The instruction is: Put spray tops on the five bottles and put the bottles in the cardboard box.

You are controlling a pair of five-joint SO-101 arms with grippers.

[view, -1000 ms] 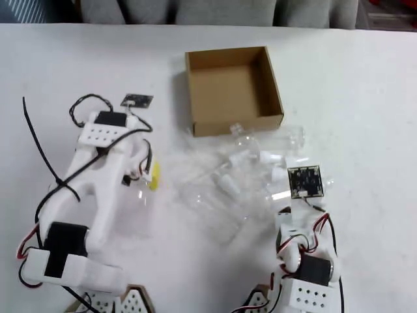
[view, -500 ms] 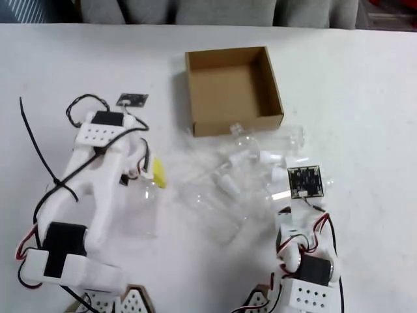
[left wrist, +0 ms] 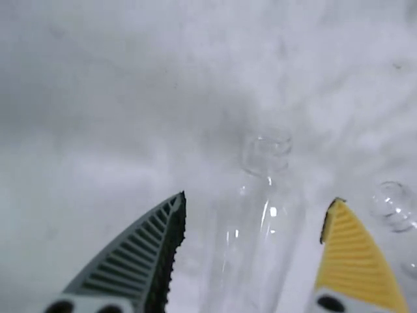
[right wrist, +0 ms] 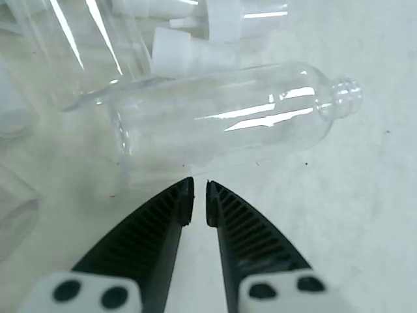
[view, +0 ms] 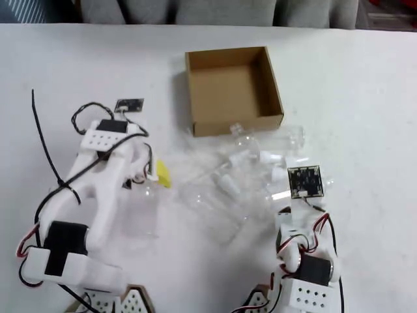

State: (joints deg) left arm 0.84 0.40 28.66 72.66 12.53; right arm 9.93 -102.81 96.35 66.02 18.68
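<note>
Left gripper (left wrist: 258,199): fingers spread wide, one grey and one yellow, holding nothing. A clear bottle (left wrist: 260,222) lies on the table (view: 365,98) in the gap between them. Its long axis runs along the gripper's line of reach. The open neck, without a spray top, points away from the wrist. The body passes back between the fingertips. Both fingers appear to stand off from the bottle wall, though the transparent plastic makes contact hard to rule out. A close across the bottle's width should therefore catch the body rather than the neck.

Right gripper (right wrist: 199,189): fingers pressed almost together, a slim gap between the tips, nothing held. A second bottle (right wrist: 228,120), also uncapped, lies just beyond the tips, with its long axis crosswise to the reach line.

Beyond that bottle, loose spray tops (right wrist: 189,55) and further clear bottles lie heaped between the arms.

Farthest out, past the heap, the cardboard box (view: 238,125) sits open with no bottle in it. The left arm is nearer its own bottle; the right arm is nearer the heap.
</note>
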